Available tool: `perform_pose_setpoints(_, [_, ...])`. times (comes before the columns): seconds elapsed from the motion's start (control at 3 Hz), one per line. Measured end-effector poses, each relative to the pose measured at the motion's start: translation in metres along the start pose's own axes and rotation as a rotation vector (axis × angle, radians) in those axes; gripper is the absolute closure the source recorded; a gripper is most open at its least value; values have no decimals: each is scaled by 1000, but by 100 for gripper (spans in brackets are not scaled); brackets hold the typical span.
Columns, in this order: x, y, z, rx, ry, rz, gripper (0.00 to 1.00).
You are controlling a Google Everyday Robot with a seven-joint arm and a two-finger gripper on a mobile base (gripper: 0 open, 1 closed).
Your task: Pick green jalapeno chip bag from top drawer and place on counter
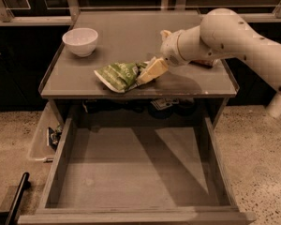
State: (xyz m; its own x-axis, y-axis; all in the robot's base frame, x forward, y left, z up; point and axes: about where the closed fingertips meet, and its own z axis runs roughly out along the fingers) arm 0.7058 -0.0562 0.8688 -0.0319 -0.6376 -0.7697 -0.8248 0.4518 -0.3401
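Camera view, the only view. Count: one green jalapeno chip bag [118, 75], one white bowl [80, 41], one counter [131, 27], one top drawer [131, 177], one gripper [152, 56] on one cream arm [234, 34].

The bag lies flat on the counter, not in the drawer, at the front and a little left of the middle. Its long axis runs left to right, about parallel to the counter's front edge. Its left end points toward the counter's left side, and its right end points toward the gripper.

The gripper is over the counter just right of the bag, with its fingers spread apart. The lower finger [152, 70] slants down onto the bag's right end and touches it. The other finger stands raised, well above the bag.

Edges: the bag sits just inside the front edge. The bowl is well apart, at the back left corner. Bare counter lies behind the bag and to its left. The drawer is pulled fully out below, showing a bare grey bottom between low walls.
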Motion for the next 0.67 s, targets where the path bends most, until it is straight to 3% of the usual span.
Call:
perform_pose_setpoints(0.33, [-23,-16,-29,50,26,-71,0])
perform_pose_setpoints(0.67, [-24,-17,-31,54,27,-75,0])
